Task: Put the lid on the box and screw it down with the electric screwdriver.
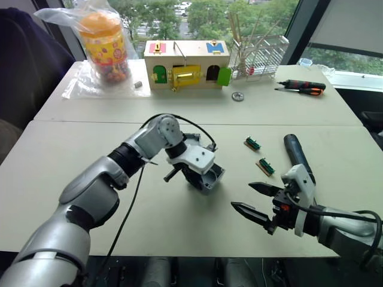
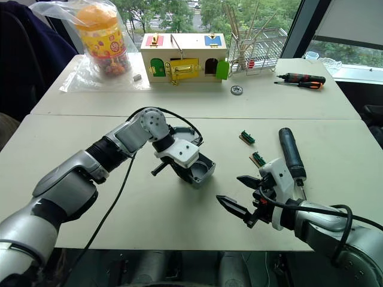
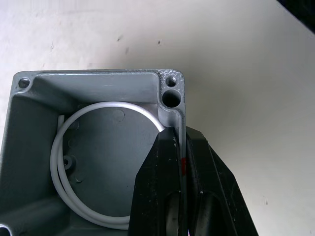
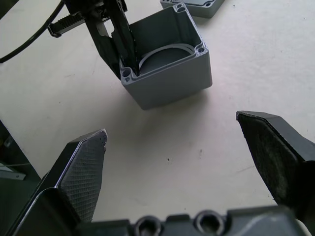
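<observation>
The box (image 1: 212, 178) is a deep grey open enclosure near the table's middle, with a white ring lying inside it (image 3: 93, 147). My left gripper (image 3: 181, 135) is shut on the box's side wall, one finger inside and one outside, by a red mark. The lid (image 4: 194, 7) lies flat just beyond the box. My right gripper (image 1: 242, 196) hovers open to the right of the box, pointing at it, with nothing between its fingers (image 4: 86, 162). The electric screwdriver (image 1: 297, 152), dark and cylindrical, lies on the table behind my right gripper.
Two small green parts (image 1: 252, 143) lie between the box and the electric screwdriver. At the back stand a wooden box with coloured doors (image 1: 187, 64), a bagged jar (image 1: 105, 45), a wire rack (image 1: 260, 57) and hand screwdrivers (image 1: 305, 87). A small metal ring (image 1: 238, 96) lies nearby.
</observation>
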You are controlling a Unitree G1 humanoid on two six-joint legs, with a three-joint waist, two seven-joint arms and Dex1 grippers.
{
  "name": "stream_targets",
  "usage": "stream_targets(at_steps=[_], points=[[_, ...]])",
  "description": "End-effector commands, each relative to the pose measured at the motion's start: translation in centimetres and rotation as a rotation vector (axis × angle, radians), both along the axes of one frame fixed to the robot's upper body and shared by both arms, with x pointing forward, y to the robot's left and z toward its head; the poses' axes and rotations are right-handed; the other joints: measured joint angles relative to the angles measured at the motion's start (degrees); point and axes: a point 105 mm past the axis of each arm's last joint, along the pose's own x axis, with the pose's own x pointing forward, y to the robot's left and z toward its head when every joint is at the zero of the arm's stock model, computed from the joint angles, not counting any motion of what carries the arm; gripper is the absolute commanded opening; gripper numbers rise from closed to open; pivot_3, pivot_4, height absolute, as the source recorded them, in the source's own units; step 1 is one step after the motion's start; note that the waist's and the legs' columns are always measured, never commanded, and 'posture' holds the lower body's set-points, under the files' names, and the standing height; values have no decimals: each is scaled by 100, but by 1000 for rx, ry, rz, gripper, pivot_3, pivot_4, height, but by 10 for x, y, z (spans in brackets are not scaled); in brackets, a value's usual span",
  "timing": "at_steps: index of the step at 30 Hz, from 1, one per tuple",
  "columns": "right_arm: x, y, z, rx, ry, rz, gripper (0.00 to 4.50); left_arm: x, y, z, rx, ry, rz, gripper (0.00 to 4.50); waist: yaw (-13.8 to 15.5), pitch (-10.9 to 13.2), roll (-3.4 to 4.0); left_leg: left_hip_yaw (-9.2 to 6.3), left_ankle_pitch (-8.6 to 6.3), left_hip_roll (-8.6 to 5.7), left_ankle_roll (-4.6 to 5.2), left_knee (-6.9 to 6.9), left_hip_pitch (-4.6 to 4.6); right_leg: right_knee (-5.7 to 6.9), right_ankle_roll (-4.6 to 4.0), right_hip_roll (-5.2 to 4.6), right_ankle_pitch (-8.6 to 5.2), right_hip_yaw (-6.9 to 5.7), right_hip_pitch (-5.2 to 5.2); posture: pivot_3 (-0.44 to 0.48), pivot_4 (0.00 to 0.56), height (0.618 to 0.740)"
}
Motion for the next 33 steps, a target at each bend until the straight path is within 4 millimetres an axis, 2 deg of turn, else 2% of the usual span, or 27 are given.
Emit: stream_targets(at_steps=[1, 4, 6, 7, 8, 9, 11, 12, 15, 18, 20, 22, 24, 26, 33], points=[[-1, 5, 7, -15, -38, 25, 4500, -6, -1, 2, -1, -25, -55, 44, 4, 0, 0, 0, 0, 1, 0, 0, -1, 1, 2, 1, 1, 0, -1, 0, 150, 711], [0, 6, 8, -17, -40, 28, 4500, -7, 1, -2, 12, -19, -52, 820, 16, 0, 0, -1, 1, 3, -1, 0, -1, 4, 3, 3, 1, -2, -2, 0, 150, 711], [0, 5, 8, -20, -41, 31, 4500, -7, 2, -1, 11, -15, -46, 1850, 17, 0, 0, -1, 0, 2, -1, 1, -1, 3, 3, 2, 1, -2, -2, 0, 150, 711], [0, 5, 9, -24, -41, 33, 4500, -7, 2, 1, 6, -19, -41, 2220, 14, 0, 0, -1, 0, 2, -1, 1, -2, 3, 3, 2, 1, -2, -2, 0, 150, 711], [0, 4, 10, -27, -42, 35, 4500, -6, 1, 4, -5, -25, -33, 2823, 14, 0, 0, -1, 0, 2, -1, 1, -2, 3, 3, 2, 1, -2, -2, 0, 150, 711], [0, 4, 11, -31, -43, 39, 4500, -4, -1, 11, -33, -33, -13, 3154, 17, 0, 0, -1, 0, 2, -1, 1, -2, 2, 3, 2, 1, -2, -2, 0, 150, 711], [0, 2, 15, -41, -50, 47, 4500, 2, -6, 32, -118, -47, 45, 3154, 18, 0, 0, -2, 0, 1, -1, 3, -3, 3, 3, 2, 1, -2, -2, 0, 150, 711], [0, 0, 20, -36, -60, 50, 4500, 4, -4, 50, -167, -37, 79, 3154, 12, 0, 0, -2, 0, 1, -1, 4, -5, 3, 3, 2, 2, -2, -3, 0, 150, 711], [0, -4, 35, -21, -86, 65, 4500, 7, 13, 94, -266, -10, 178, 3154, -5, 1, 0, -2, 1, 4, -1, 4, -11, 6, 6, 3, 3, -2, -10, 0, 150, 711], [4, -7, 44, -42, -106, 85, 4500, 13, 29, 128, -366, 52, 330, 3154, -13, 0, 2, 0, 2, 8, -3, 3, -21, 12, 7, 7, 3, -1, -27, 0, 150, 711], [11, -6, 49, -55, -128, 108, 4500, 29, 35, 140, -437, 65, 501, 3154, 6, -1, 3, -1, 3, 8, -6, 3, -20, 12, 8, 9, 3, -2, -26, 0, 150, 711], [17, -2, 53, -58, -147, 134, 4500, 59, 37, 138, -471, 21, 745, 3154, 31, -1, 2, -3, 5, 6, -9, 7, -15, 12, 11, 8, 4, -3, -16, 0, 150, 711], [24, 3, 52, -73, -157, 159, 4500, 92, 43, 126, -453, -25, 1038, 3154, 48, 0, -1, -14, 5, 0, -8, 20, -12, 10, 22, 7, 11, -4, 2, 0, 150, 711], [31, 8, 50, -89, -168, 180, 4500, 111, 51, 110, -421, -31, 1243, 3154, 24, -1, -2, -24, 3, -9, -5, 23, -13, 3, 28, 5, 13, -3, 10, 0, 150, 711], [43, 23, 47, -116, -202, 233, 4500, 121, 63, 52, -222, 8, 1552, 3154, -3, 2, -5, -2, 7, -29, -11, 0, -48, 10, 37, 6, 18, 2, -41, 0, 150, 711]])
